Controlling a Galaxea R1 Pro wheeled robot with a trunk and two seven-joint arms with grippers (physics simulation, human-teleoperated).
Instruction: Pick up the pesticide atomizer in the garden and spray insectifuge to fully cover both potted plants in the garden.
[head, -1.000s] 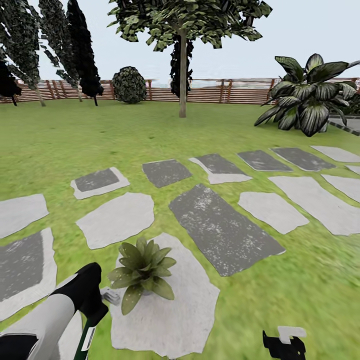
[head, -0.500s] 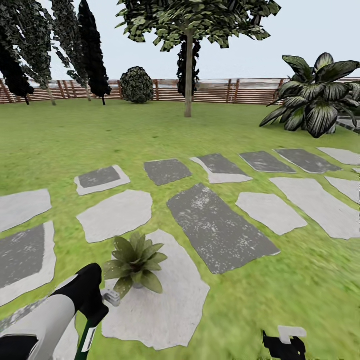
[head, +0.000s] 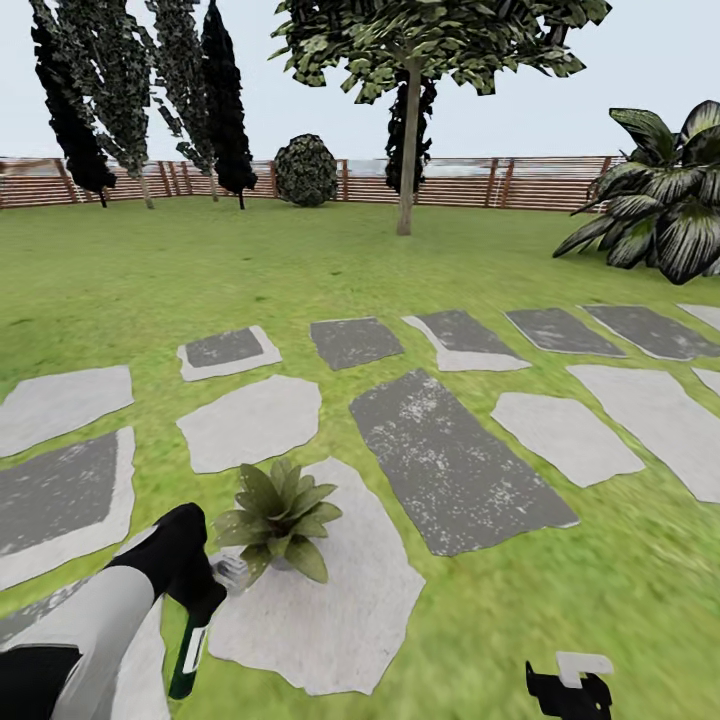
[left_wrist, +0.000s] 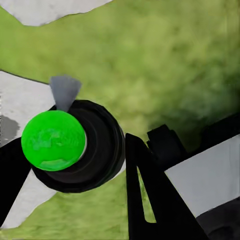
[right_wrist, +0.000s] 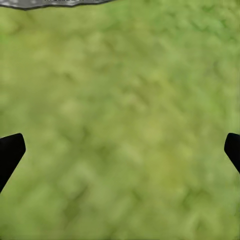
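Matt plastic on the pesticide atomizer (left_wrist: 75, 150), its green cap (left_wrist: 53, 140) faintly glossy. Rough mottled stone for the stepping stones (head: 455, 470), slatted brown wood on the fence (head: 450, 185), soft matt lawn (head: 300, 270).

The head camera looks forward and down from high up across the green lawn (head: 300, 270) toward the far brown slatted wooden fence (head: 450, 185). Both wrist cameras face straight down, close above that same lawn (right_wrist: 120, 120), which all 3 views share.
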